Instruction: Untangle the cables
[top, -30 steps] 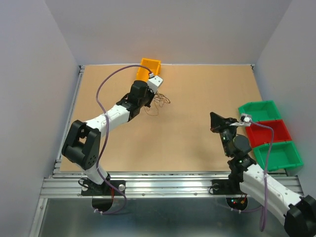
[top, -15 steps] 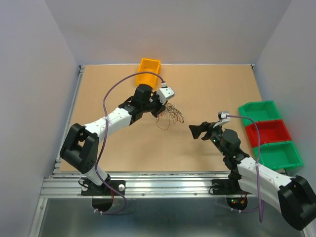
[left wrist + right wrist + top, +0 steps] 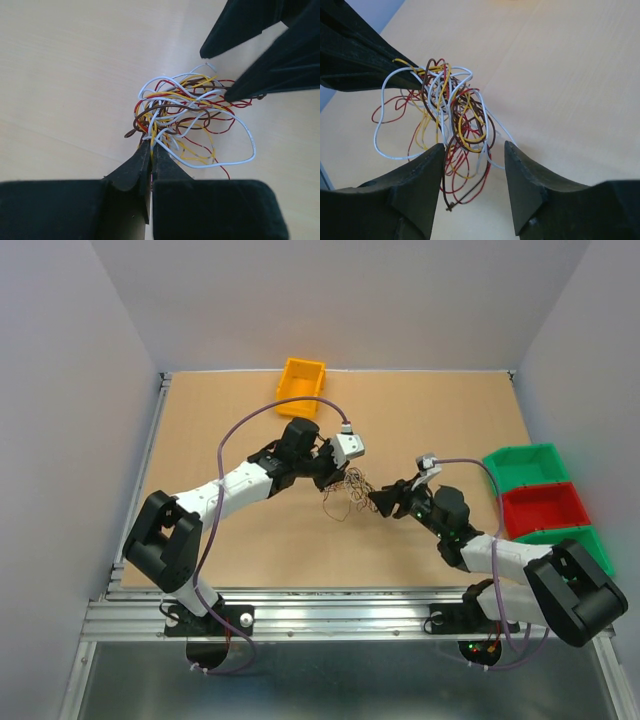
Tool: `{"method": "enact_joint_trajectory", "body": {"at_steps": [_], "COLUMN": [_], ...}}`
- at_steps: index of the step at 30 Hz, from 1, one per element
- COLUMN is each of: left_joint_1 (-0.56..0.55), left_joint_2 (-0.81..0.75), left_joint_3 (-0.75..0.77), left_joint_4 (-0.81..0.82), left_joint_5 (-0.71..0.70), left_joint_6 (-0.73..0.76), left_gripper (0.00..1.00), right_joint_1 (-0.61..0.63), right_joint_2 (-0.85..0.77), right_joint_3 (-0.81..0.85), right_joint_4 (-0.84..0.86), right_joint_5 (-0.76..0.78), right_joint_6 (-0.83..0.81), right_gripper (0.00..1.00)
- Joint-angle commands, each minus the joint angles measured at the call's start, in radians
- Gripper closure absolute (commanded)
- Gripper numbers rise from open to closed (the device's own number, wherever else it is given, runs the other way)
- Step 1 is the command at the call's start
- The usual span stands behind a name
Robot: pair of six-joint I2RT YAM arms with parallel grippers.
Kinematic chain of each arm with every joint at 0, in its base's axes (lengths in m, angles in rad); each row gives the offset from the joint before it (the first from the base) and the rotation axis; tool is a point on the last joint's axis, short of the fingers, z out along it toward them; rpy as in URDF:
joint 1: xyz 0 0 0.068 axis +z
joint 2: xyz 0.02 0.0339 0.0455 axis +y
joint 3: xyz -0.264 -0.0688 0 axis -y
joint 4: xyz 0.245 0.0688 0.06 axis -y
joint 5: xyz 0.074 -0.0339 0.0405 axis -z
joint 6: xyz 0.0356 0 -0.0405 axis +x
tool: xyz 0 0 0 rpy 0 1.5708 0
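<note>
Left wrist view: the left gripper [image 3: 150, 146] is pinched tight on the cables [image 3: 186, 117], a small bunch just past its tips. The right gripper [image 3: 474, 150] is open around the bunch's other end. They look light, thin and bendy; best grab one loose loop at the edge.

The cables [image 3: 172, 107] are wires in smooth, slightly glossy plastic insulation. The table [image 3: 420, 410] is a matt, smooth, wood-like board. The right gripper [image 3: 474, 150] has matt black plastic fingers [image 3: 415, 185].
</note>
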Motion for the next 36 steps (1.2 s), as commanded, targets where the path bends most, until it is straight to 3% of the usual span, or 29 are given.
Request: {"method": "enact_joint_trajectory", "body": {"at_steps": [1,3,5,8,12,16,22,23,27,31,36], "left_joint_1": [-0.009,-0.007,-0.007,-0.007,-0.006,-0.004,0.023,0.033,0.111,0.2,0.235], "left_joint_2": [-0.046,-0.051,-0.06,-0.075,-0.098,-0.114,-0.091,-0.088,-0.077,-0.074,-0.068], "left_joint_3": [0.022,0.019,0.019,0.008,-0.007,-0.024,-0.031,-0.023,-0.003,0.02,0.026], "left_joint_4": [0.007,0.007,0.007,0.014,0.042,0.105,0.223,0.234,0.254,0.237,0.218], "left_joint_5": [0.039,0.039,0.042,0.041,0.003,-0.102,-0.502,-0.628,-0.744,-0.709,-0.457], "left_joint_6": [0.017,0.017,0.017,0.014,0.004,-0.024,-0.131,-0.151,-0.216,-0.274,-0.268], "left_gripper": [0.9,0.9,0.9,0.9,0.9,0.88,0.83,0.83,0.83,0.85,0.86], "right_joint_1": [0.012,0.012,0.012,0.012,0.012,0.012,0.01,0.012,0.01,0.012,0.01], "right_joint_2": [0.034,0.045,0.046,0.034,-0.014,-0.089,-0.231,-0.283,-0.42,-0.564,-0.696], "right_joint_3": [0.07,0.074,0.074,0.071,0.066,0.066,0.048,0.046,0.035,0.009,-0.012], "right_joint_4": [0.111,0.11,0.11,0.104,0.049,-0.104,-0.342,-0.37,-0.491,-0.573,-0.623], "right_joint_5": [-0.063,-0.065,-0.069,-0.065,0.044,0.305,0.703,0.736,0.822,0.869,0.879], "right_joint_6": [-0.013,-0.012,-0.015,-0.01,0.014,0.042,0.137,0.155,0.189,0.191,0.177], "right_gripper": [0.52,0.65,0.72,1.0,0.99,0.99,0.99,0.99,0.99,0.99,0.99]}}
